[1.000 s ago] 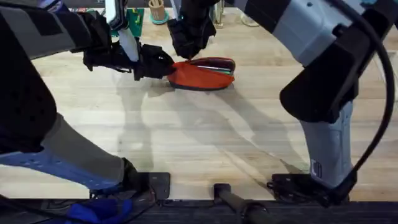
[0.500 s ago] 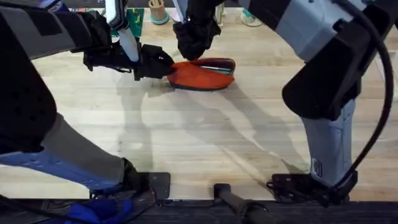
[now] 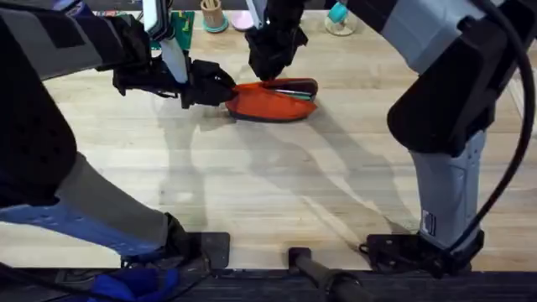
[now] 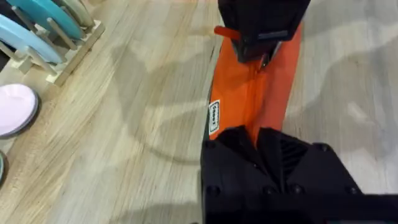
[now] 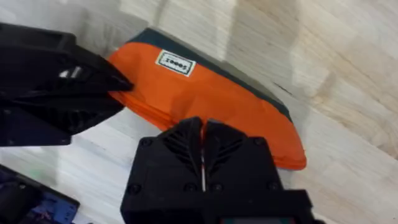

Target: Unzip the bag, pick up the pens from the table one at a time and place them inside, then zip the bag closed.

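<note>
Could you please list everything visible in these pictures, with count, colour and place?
Bag: one, orange with dark base, far middle of table, mouth open with pens inside.
Table: one, light wood.
Dish rack: one, pale wood holding blue plates, on table beside the bag.
Pink dish: one, near the rack.
Left gripper: one, black, shut on the bag's end.
Right gripper: one, black, shut at the zipper.

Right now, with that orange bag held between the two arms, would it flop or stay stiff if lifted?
Probably floppy: the bag is soft fabric, and its side sags in the right wrist view. Likely light, lying flat and thin. It shouldn't roll, with the left end effector at one end.
</note>
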`<state>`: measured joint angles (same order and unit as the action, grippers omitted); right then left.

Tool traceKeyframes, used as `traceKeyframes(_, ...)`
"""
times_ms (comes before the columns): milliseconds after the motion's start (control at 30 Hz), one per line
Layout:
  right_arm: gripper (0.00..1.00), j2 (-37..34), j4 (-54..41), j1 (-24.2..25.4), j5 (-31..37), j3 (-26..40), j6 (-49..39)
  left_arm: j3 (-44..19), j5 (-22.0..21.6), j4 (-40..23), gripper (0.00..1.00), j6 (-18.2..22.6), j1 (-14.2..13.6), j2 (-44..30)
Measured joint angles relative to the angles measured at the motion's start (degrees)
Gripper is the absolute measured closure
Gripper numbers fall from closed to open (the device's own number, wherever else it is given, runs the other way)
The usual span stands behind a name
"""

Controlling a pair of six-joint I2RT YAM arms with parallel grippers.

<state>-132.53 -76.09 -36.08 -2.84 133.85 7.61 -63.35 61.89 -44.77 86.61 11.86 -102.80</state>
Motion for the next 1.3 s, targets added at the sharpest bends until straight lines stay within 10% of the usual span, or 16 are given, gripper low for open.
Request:
traceKeyframes(467,0.966,15.56,10.12,4.15,0.54,-24.99,-2.09,0.0,-0.02,-0.22,0.96,0.0,0.02,0.0)
traceKeyframes(1300,0.966,24.37,15.96,10.24,0.5,-40.21,-3.62,0.0,0.0,-0.42,0.959,0.0,0.07,0.0)
